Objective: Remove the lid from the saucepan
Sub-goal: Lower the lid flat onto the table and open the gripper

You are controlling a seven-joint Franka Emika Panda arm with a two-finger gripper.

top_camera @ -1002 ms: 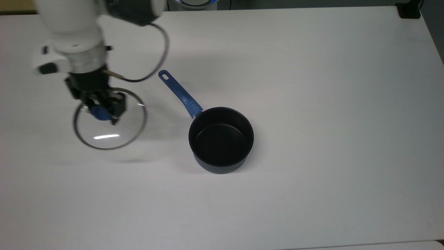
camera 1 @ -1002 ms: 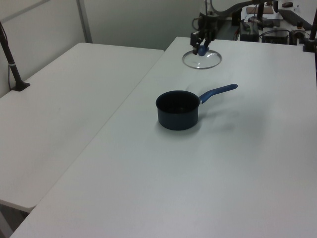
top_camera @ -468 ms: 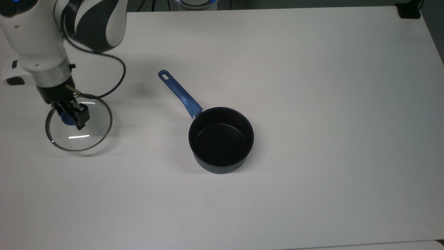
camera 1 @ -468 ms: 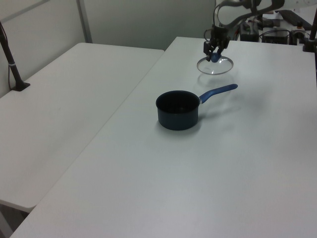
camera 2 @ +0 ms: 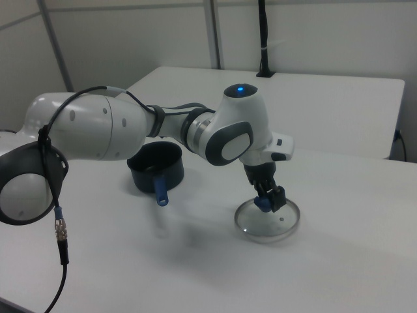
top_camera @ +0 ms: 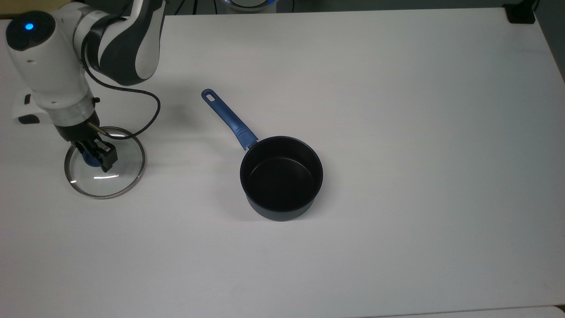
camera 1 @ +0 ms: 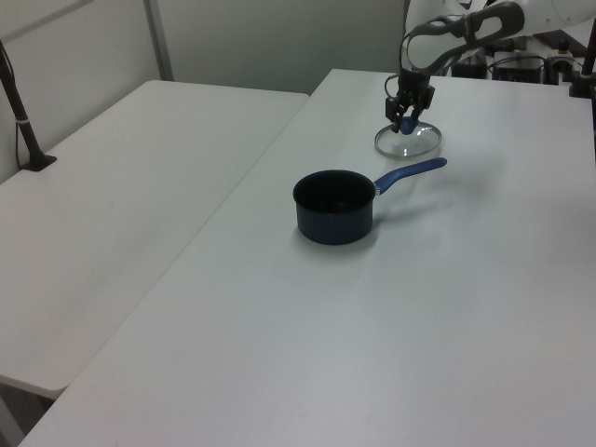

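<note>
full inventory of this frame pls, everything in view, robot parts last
saucepan: 1, dark navy with black inside and blue handle, open, near the table's middle in the top view.
lid: 1, clear glass with steel rim and blue knob, at the top view's left, apart from the saucepan.
table: 1, white, under everything.
second table: 1, white, at the left view's left.
arm: 1, white and dark grey, over the top view's upper left.
gripper: 1, black, shut on the lid's knob.

lid (top_camera: 105,162) lower, nearer the table (top_camera: 397,132)
</note>
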